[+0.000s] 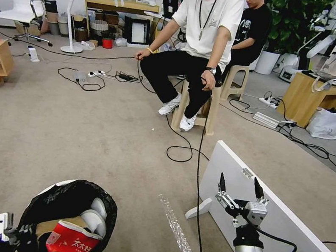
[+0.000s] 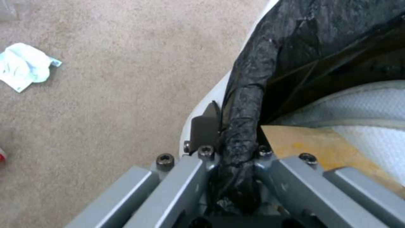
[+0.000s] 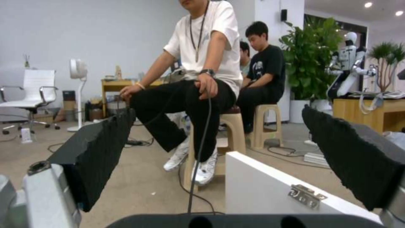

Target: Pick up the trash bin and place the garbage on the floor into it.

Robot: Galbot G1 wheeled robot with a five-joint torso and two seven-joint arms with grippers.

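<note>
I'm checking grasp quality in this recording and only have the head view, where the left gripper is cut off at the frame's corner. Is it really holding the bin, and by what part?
Observer: Yes. In the left wrist view the left gripper is shut on the bag-wrapped rim of the trash bin, one finger outside the white wall.
Operator: Anything still on the carpet near it?
Observer: A crumpled white tissue lies on the floor, apart from the bin.
Operator: And the right gripper, is it carrying anything?
Observer: No. The right wrist view shows the right gripper open, nothing between its black pads, above the white board.
</note>
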